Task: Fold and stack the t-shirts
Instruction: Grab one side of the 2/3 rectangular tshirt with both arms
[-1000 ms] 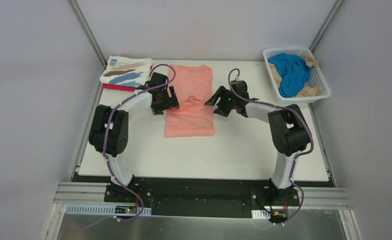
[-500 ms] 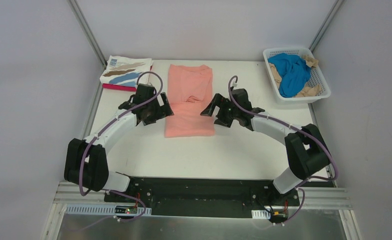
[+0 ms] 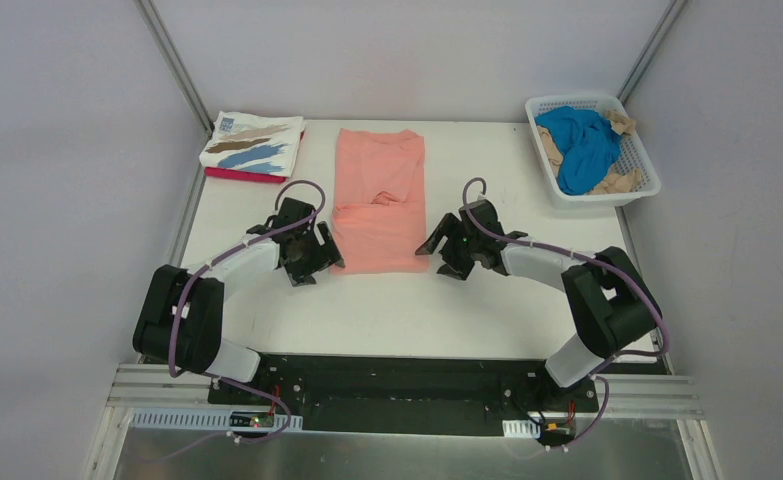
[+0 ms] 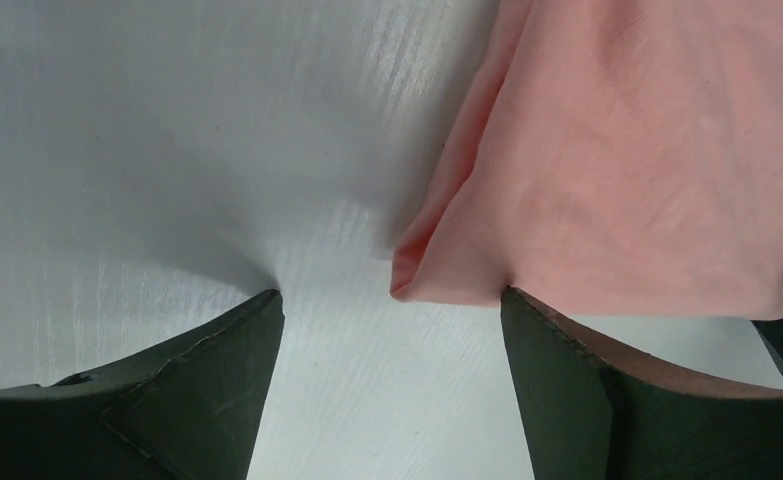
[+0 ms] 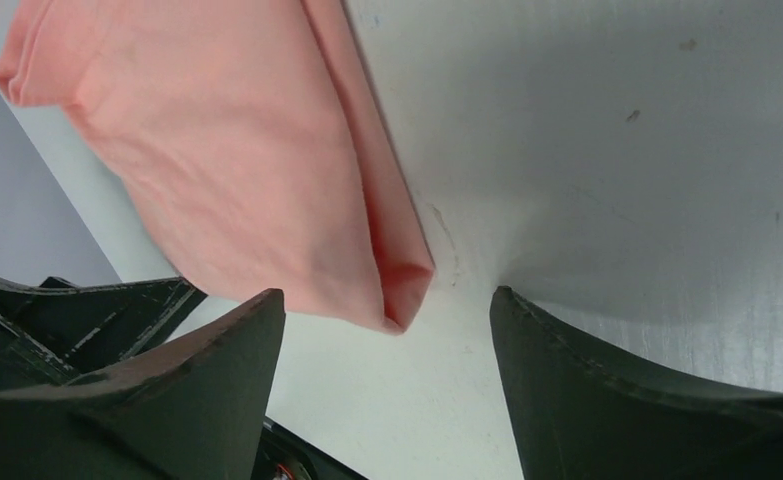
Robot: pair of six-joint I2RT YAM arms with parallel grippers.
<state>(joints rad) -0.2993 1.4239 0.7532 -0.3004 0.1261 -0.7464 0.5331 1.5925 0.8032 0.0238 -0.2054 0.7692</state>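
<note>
Top view, salmon-pink t-shirt [image 3: 380, 200]: flat on counter [image 3: 487, 310], centre of frame, folded into a long strip.
Top view, left jaws: low at lower-left corner of that strip.
Top view, right jaws: low at lower-right corner.
Top view, stack: white brushstroke t-shirt [image 3: 254, 145] on magenta t-shirt [image 3: 235, 175], upper left of frame.
Top view, basket [image 3: 635, 192]: upper right of frame; blue t-shirt [image 3: 579, 140] and tan t-shirt [image 3: 622, 183] inside, unfolded.
Left wrist view, left jaws: spread wide, nothing held; hem corner between the fingers, hem meeting tip of right-hand finger in frame.
Right wrist view, right jaws: spread wide, empty; hem corner between the fingers, nearer left-hand finger in frame.
Risk, partial grip: closing too high would catch upper layer only; layers likely to separate on lift.
Risk, skewed fold: one corner slipping, or unequal lift, would likely drag the strip crooked.
</note>
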